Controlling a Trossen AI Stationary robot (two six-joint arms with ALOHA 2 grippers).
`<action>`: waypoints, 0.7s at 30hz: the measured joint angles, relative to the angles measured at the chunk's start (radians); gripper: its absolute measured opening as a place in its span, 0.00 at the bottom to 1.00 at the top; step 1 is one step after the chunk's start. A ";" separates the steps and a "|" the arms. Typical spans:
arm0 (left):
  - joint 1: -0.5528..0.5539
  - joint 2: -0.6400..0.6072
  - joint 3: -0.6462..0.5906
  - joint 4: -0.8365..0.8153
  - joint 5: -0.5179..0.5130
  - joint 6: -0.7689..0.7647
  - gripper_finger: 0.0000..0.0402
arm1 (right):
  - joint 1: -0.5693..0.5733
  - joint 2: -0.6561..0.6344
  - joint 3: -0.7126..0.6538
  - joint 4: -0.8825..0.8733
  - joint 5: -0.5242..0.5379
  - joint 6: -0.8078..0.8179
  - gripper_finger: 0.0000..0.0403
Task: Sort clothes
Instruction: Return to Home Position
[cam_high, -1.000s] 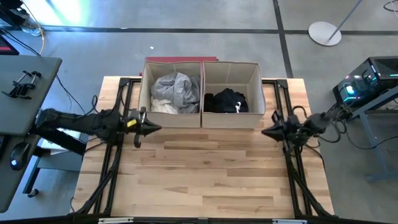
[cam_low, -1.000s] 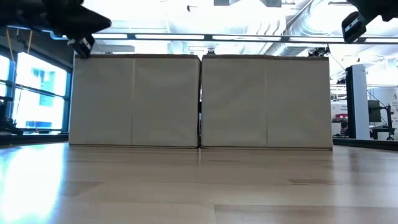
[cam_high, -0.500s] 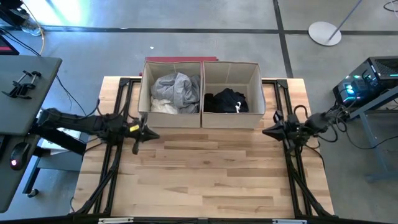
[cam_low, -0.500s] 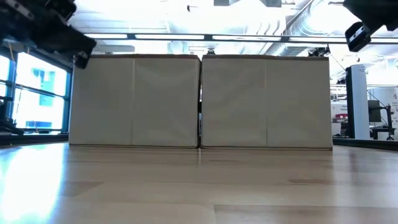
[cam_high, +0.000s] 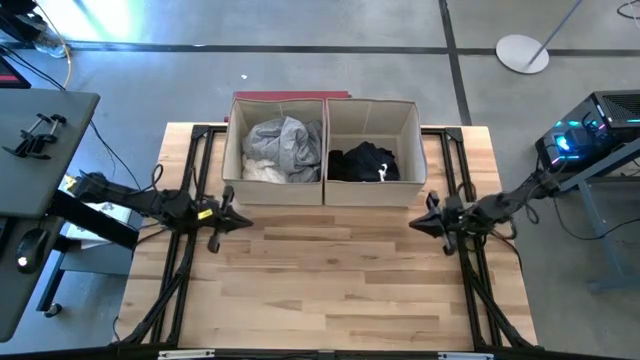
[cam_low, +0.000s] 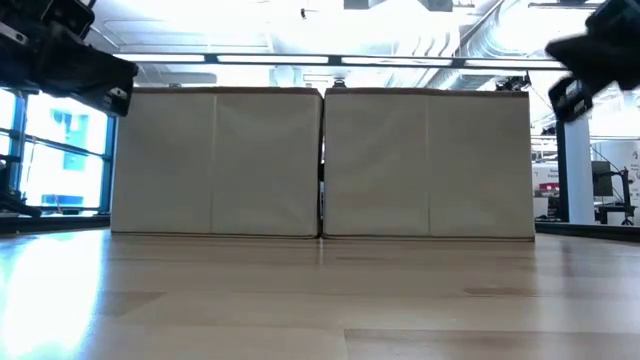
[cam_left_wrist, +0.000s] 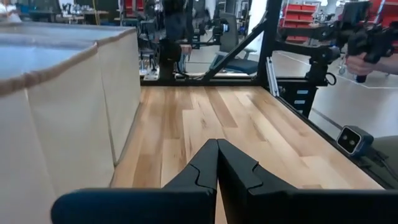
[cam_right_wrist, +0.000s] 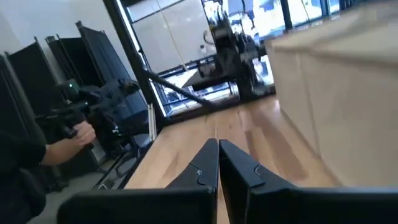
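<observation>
The bare wooden table (cam_high: 340, 290) fills the lower half of the overhead picture, with nothing lying on it. Just above that, at mid-height, the left gripper (cam_high: 240, 221) hangs at the table's left edge and the right gripper (cam_high: 416, 222) at its right edge. Both point inward and are well apart from each other. Each wrist picture shows its own two fingers pressed together, clenched on nothing.

Beyond them, at upper centre, two beige boxes stand touching side by side. Pale clothes (cam_high: 280, 145) are heaped in the left-hand box (cam_high: 230, 160), white and grey crumpled together and reaching well up its walls. Dark clothes (cam_high: 365, 162) lie lower in the right-hand box (cam_high: 420, 150), with a small white fleck showing on them.

These pieces look light, limp and easy to bunch, so none would keep its shape when lifted. A pinch on a raised fold at the top of a heap seems the surest hold. The dark heap would need a deeper reach. Pieces lying tangled together may well come up too, and the soft box walls could give way if nudged.
</observation>
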 joint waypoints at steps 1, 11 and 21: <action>0.003 -0.012 0.000 -0.008 0.008 0.008 0.00 | 0.000 -0.001 -0.026 0.015 0.000 0.021 0.00; 0.105 -0.203 0.026 -0.224 0.031 0.004 0.00 | -0.031 -0.004 -0.066 0.075 -0.036 -0.016 0.00; 0.131 -0.199 0.070 -0.189 0.104 -0.025 0.00 | -0.089 0.001 -0.066 0.057 -0.077 -0.010 0.00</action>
